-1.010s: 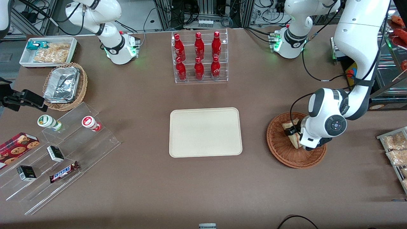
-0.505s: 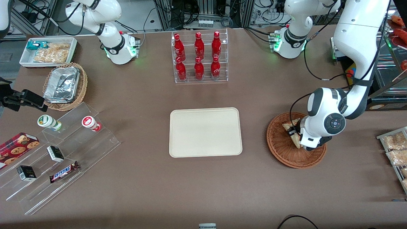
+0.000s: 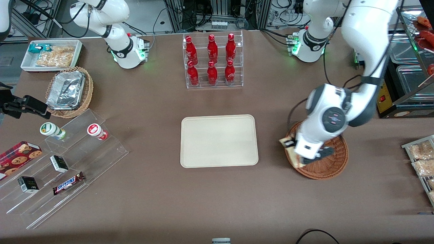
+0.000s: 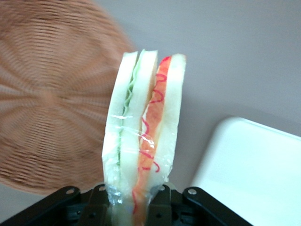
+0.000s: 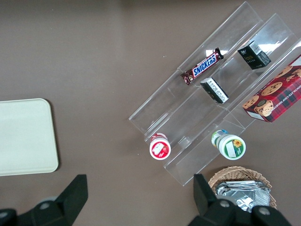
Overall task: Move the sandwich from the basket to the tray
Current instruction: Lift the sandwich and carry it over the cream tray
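Jaws pinched on the sandwich (image 4: 143, 136), lifted clear of the basket (image 4: 51, 99).

Front view: gripper (image 3: 294, 149) w/ sandwich (image 3: 288, 142) hangs over the basket (image 3: 325, 169) rim at its 9 o'clock edge, the side toward the tray (image 3: 218, 140); tray bare, near the basket but apart. Left wrist view: gripper (image 4: 134, 205) fingers (image 4: 101, 197) clamp the wedge's base, bread standing upright, green and red filling showing; basket below w/ nothing in it, tray (image 4: 254, 174) corner beside it.

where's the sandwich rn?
In the gripper, shut on its wrapped end: the sandwich is lifted clear of the basket, over its rim nearest the tray.
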Controlling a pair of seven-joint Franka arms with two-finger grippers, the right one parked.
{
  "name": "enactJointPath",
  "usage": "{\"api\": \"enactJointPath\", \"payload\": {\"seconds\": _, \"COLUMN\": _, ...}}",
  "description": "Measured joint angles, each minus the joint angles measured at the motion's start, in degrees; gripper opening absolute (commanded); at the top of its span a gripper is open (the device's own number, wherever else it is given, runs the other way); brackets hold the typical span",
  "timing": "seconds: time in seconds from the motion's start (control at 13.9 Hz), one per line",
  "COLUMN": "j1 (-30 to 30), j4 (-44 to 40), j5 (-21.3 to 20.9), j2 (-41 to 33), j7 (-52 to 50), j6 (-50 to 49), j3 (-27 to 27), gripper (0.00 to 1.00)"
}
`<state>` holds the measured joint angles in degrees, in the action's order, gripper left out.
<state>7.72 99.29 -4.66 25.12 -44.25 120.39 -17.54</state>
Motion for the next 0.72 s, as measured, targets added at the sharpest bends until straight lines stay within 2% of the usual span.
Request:
{"api": "enactJointPath", "payload": {"seconds": 0.36, "j1": 12.8, "j4": -8.4, "j5": -0.2, "j2": 8.0, "j7": -2.0, "j6": -0.1, "j3": -0.1, "gripper": 0.21}}
{"api": "enactJointPath", "payload": {"seconds": 0.58, "j1": 17.4, "j4": -13.5, "j5": -0.5, "j2": 13.7, "j7": -3.4, "j6": 0.0, "j3": 0.0, "gripper": 0.22}}
{"api": "enactJointPath", "payload": {"seconds": 0.72, "j1": 19.0, "j4": -17.2, "j5": -1.5, "j2": 16.9, "j7": -5.3, "j6": -0.1, "j3": 0.1, "gripper": 0.28}}
